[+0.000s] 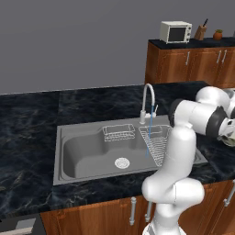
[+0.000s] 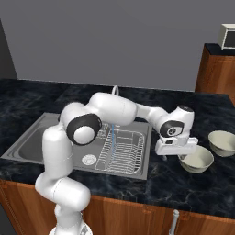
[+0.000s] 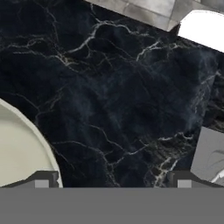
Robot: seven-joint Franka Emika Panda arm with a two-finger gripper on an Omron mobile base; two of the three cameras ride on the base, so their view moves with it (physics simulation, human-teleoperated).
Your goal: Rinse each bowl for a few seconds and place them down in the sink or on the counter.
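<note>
At left, the steel sink (image 2: 27,144) lies sunk in the black marble table (image 2: 193,183), a thin stream of water (image 2: 111,147) running from its gooseneck faucet (image 1: 148,98) onto the ribbed wire rack (image 2: 124,151), beside a small wire basket (image 1: 118,133) at the basin's back. The robot's white arm (image 2: 114,112) reaches rightward past the sink's edge, its hand (image 2: 176,156) low over the table and just beside the near bowl (image 2: 198,160). A second bowl (image 2: 224,142) sits upright a little farther right and back, close to the first; both rest on the table, well clear of the basin.

Seen from the hand's own camera, the fingers stand wide and empty, with the near bowl's cream rim (image 3: 30,148) meeting the left fingertip (image 3: 41,181) and bare marble between the tips.

The risks from here appear to be several. One fingertip seems to sit at or over the rim, not astride it, so a closing pinch could catch only the lip, tip the bowl or skid it across the glossy stone. A shoved bowl could knock its neighbour. The water falls on the rack and not into the open basin, so a bowl carried there may splash or rest unevenly on the ribs.
</note>
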